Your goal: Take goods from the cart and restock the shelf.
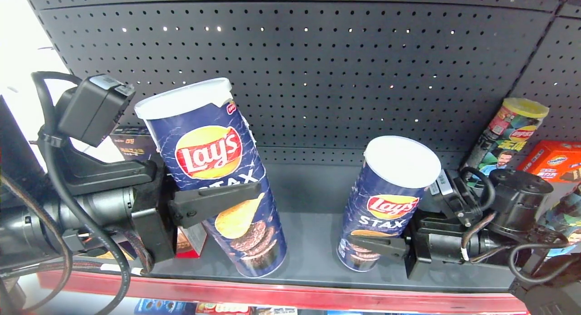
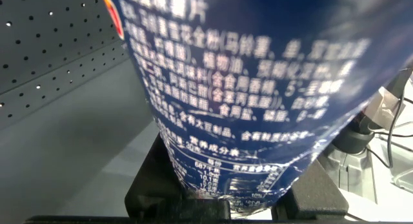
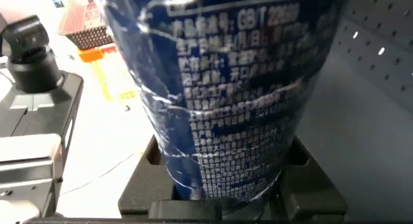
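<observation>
Two tall dark-blue chip cans with white lids are held at the grey shelf (image 1: 313, 242). The left can (image 1: 218, 179) leans to the left with its base near the shelf's front edge, and my left gripper (image 1: 213, 201) is shut on its middle; the can's printed side (image 2: 258, 101) is close in the left wrist view. The right can (image 1: 386, 201) also tilts slightly, and my right gripper (image 1: 386, 244) is shut on its lower part; its back label (image 3: 239, 95) is seen between the black fingers (image 3: 145, 185).
A black pegboard (image 1: 317, 70) backs the shelf. At the far right stand a yellow-lidded can (image 1: 508, 133) and an orange box (image 1: 556, 160). Behind the left arm are a dark box (image 1: 134, 145) and a small red-and-white box (image 1: 190, 242). A red strip (image 1: 295, 294) edges the front.
</observation>
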